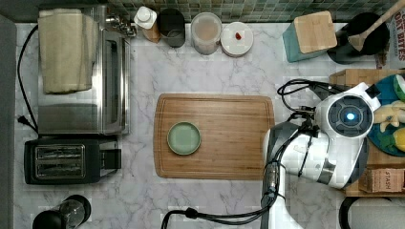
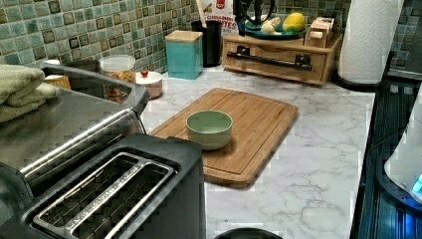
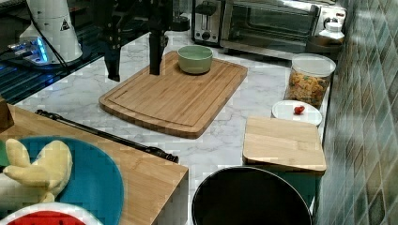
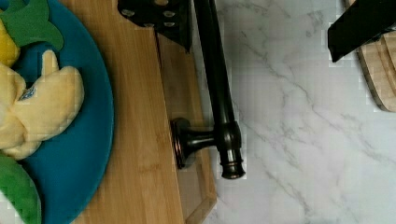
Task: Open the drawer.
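Hovering above the drawer's black bar handle (image 4: 219,88), the end effector (image 4: 261,21) has its fingers (image 4: 161,14) spread apart, one on each side of the bar, gripping nothing. The drawer (image 2: 278,59) sits shut in its bamboo cabinet at the counter's (image 2: 318,149) far end in the left view. Beyond, a blue plate (image 4: 88,112) rests on top.

The drawer (image 2: 278,62) was light bamboo with a long black bar handle (image 4: 217,88) across its front. It sat shut in its box at the counter's back edge.
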